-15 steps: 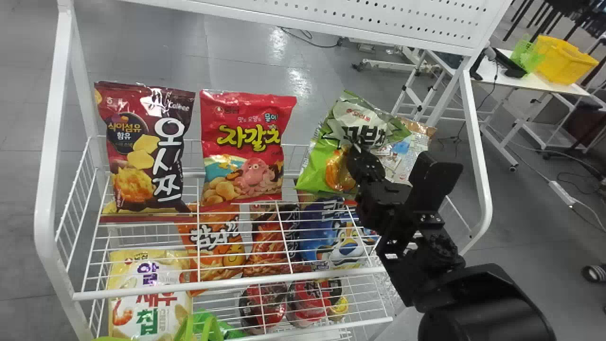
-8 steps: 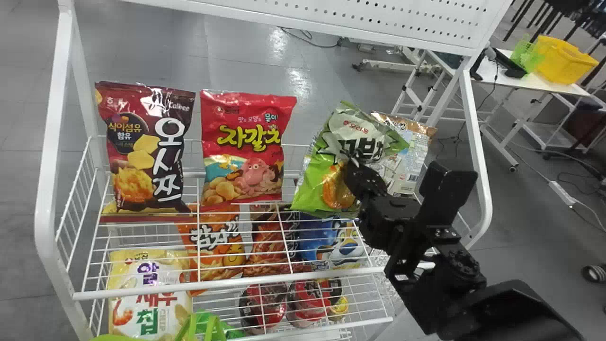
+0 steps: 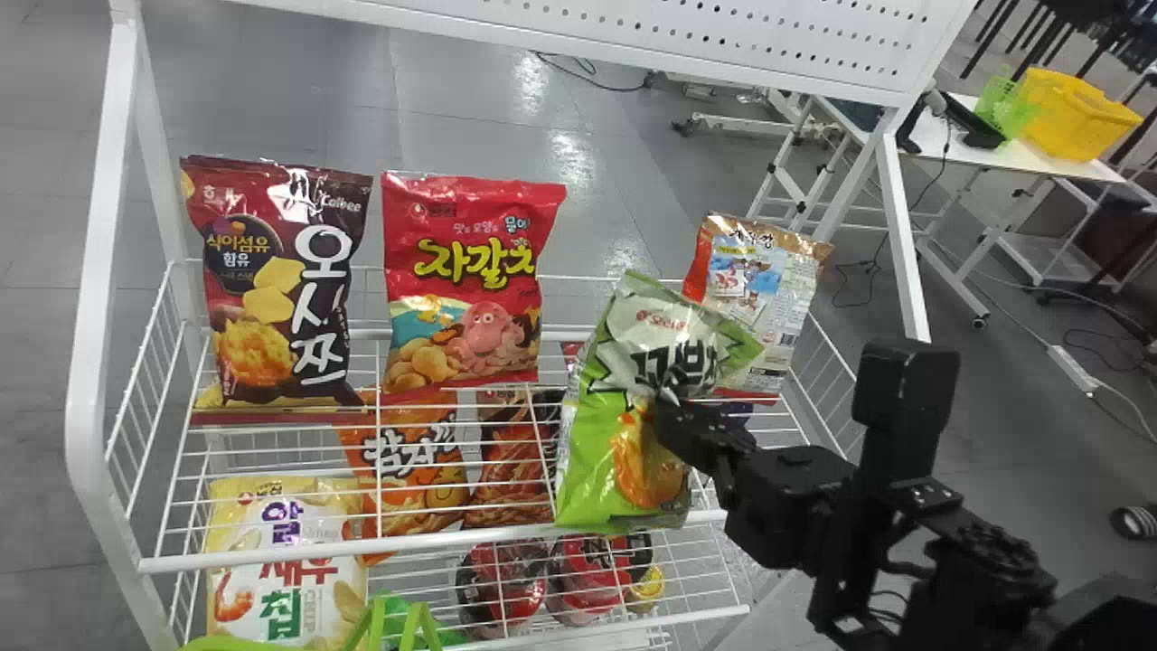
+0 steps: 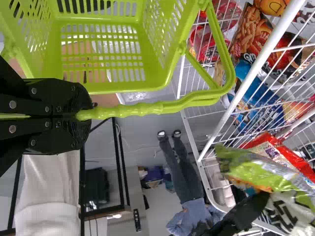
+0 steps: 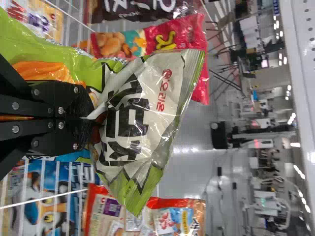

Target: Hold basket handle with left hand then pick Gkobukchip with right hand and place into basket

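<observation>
A right gripper (image 3: 669, 420) pinches a green and white bag of Gkobukchip (image 3: 592, 452) near the middle of its printed front, the film creased around the fingertips. The bag hangs nearly upright, leaning a little, in front of the upper shelf of a white wire rack (image 3: 443, 541); from the head camera it overlaps the front rail.

In the left wrist view, the left gripper (image 4: 88, 116) is clamped on the handle (image 4: 147, 109) of a lime-green basket (image 4: 123, 86), beside the rack. The Gkobukchip is outside the basket, apart from it.

On the upper shelf, a maroon bag (image 3: 262, 298) stands at the left, with a red bag (image 3: 470, 280) beside it. A bag with a pale printed back (image 3: 759, 289) leans at the right, partly behind the Gkobukchip. Lower down are an orange bag (image 3: 411, 470), a yellow and white bag (image 3: 271, 551) and red and black cups (image 3: 587, 579).
</observation>
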